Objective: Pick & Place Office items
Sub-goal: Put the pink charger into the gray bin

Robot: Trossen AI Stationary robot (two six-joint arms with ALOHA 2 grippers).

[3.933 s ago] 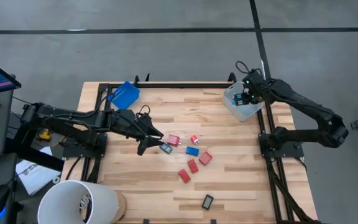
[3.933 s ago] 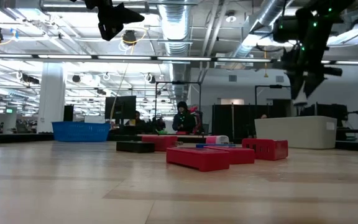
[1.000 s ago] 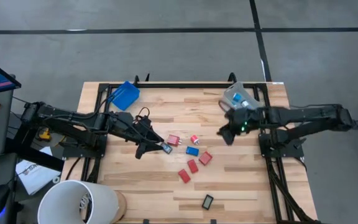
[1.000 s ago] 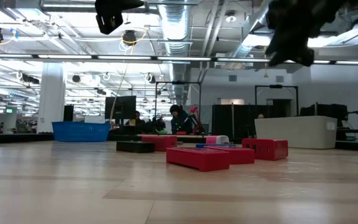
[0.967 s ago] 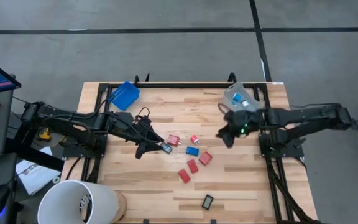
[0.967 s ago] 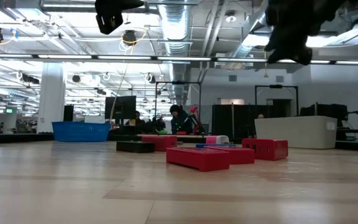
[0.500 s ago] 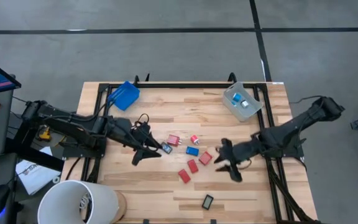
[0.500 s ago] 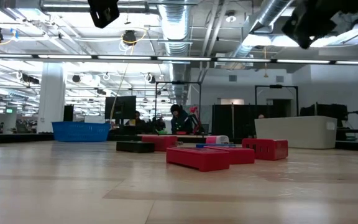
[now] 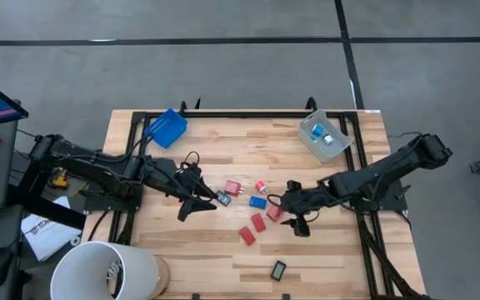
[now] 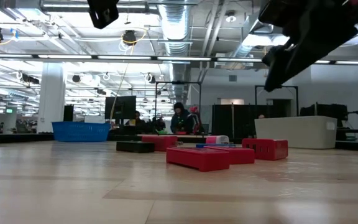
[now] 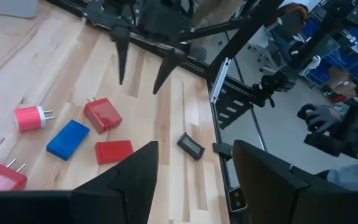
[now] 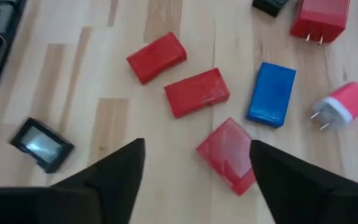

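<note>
- My right gripper (image 9: 293, 214) hangs above the table with its fingers spread and empty, over the red block (image 12: 230, 154) lying nearest to it.
- Beyond that lie two more red blocks (image 12: 196, 92), a blue block (image 12: 271, 93) and a pink-and-white plug (image 12: 344, 104); a black rectangle (image 12: 41, 144) sits apart.
- My left gripper (image 9: 200, 203) waits across the cluster, fingers parted and empty.
- The clear bin (image 9: 325, 137) stands at the table's back right corner.
</note>
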